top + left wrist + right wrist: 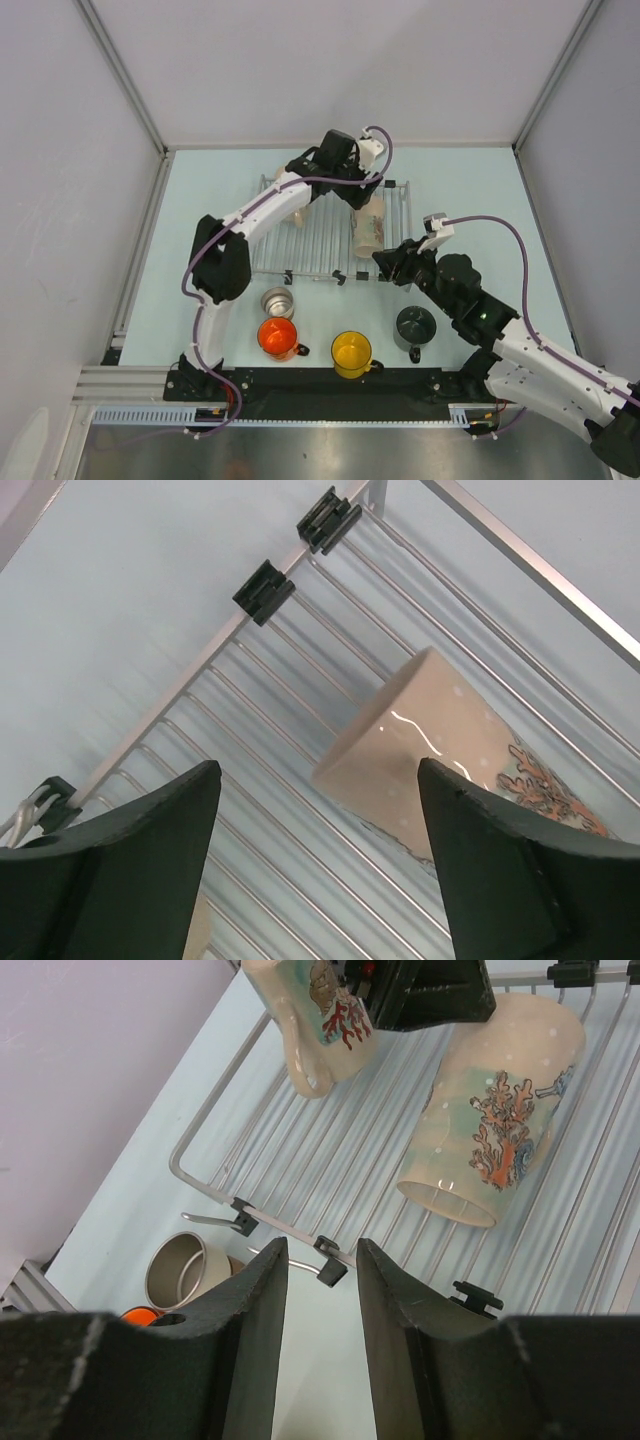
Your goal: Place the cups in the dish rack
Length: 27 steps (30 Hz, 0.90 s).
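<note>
You get bright, even overhead light; shadows on the tabletop [210,190] are soft. A white glare streak crosses the beige mug [430,770], and the left end effector [318,770] looks blurred up close.

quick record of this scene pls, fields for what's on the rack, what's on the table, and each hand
on dish rack: beige mug lying on its side; second beige mug apart from it
on table, near side of rack: steel cup, orange mug, yellow mug, dark grey mug
left hand: open, empty, over the mug on its side
right hand: open, empty, at the rack's near edge
</note>
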Tool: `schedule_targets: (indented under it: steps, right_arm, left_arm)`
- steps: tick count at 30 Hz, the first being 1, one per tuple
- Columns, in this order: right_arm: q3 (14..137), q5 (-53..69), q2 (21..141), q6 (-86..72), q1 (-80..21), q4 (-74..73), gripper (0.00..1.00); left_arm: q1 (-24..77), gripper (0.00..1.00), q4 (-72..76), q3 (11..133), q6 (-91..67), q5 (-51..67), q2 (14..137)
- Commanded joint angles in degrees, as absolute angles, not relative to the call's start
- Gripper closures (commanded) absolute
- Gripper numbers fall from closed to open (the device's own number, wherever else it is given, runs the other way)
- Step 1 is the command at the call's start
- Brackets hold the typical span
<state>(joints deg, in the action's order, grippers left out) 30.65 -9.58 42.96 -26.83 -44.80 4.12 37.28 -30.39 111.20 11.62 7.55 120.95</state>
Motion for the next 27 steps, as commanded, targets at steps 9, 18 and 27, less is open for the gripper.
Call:
schedule_targets:
  steps: [9, 18, 27]
  right_arm:
    - [32.8, -10.2, 43.2, -25.3, -45.0, 5.6, 0.61]
    - [33.0, -10.5, 44.2, -25.6, -44.8, 5.4, 0.61]
    - [33.0, -10.5, 45.2, -26.1, -44.4, 5.6, 0.61]
  left_arm:
    - [36.2, 0.11, -42.6, 128.2, 15.2, 30.5, 131.4]
    - [36.1, 0.19, -51.1, 128.4, 19.8, 36.0, 133.2]
    - [36.1, 0.71, -52.5, 121.2, 20.0, 36.7, 127.0]
